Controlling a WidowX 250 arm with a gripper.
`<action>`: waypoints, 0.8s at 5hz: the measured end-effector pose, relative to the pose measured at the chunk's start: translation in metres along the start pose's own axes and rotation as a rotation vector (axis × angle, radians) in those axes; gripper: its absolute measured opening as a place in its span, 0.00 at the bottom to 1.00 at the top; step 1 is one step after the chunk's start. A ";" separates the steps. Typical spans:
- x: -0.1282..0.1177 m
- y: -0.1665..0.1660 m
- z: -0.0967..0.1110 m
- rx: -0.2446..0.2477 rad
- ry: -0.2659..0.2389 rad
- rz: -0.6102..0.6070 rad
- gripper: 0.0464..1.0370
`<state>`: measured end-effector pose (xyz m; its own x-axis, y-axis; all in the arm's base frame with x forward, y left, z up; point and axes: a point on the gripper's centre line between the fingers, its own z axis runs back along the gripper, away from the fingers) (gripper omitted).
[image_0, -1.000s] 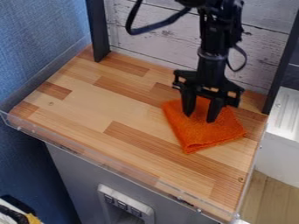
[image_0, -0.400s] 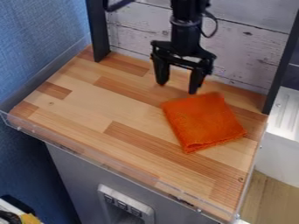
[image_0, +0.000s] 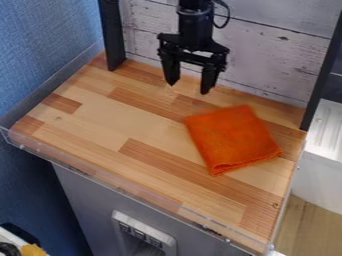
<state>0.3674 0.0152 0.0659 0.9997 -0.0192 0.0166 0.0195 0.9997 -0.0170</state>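
The black gripper (image_0: 189, 89) hangs over the back of the wooden work surface, a bit right of the middle. Its two fingers stand apart with nothing between them. In front of it and to the right lies a folded orange cloth (image_0: 232, 139), flat on the wood and not touched by the gripper.
The wooden tabletop (image_0: 100, 120) has a low clear rim (image_0: 120, 189) along its front. Dark upright posts stand at the back left (image_0: 111, 35) and right (image_0: 322, 75), with a whitewashed plank wall (image_0: 287, 55) between them. A blue wall is at the left.
The gripper has lifted away from above the cloth and moved back and to the left. The cloth has stayed in place, its far corner now uncovered.
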 end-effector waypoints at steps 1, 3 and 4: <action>0.000 0.002 0.015 0.011 -0.035 -0.004 0.96; -0.009 0.006 0.011 0.019 -0.003 0.005 0.96; -0.012 0.010 0.009 0.017 0.006 0.017 0.96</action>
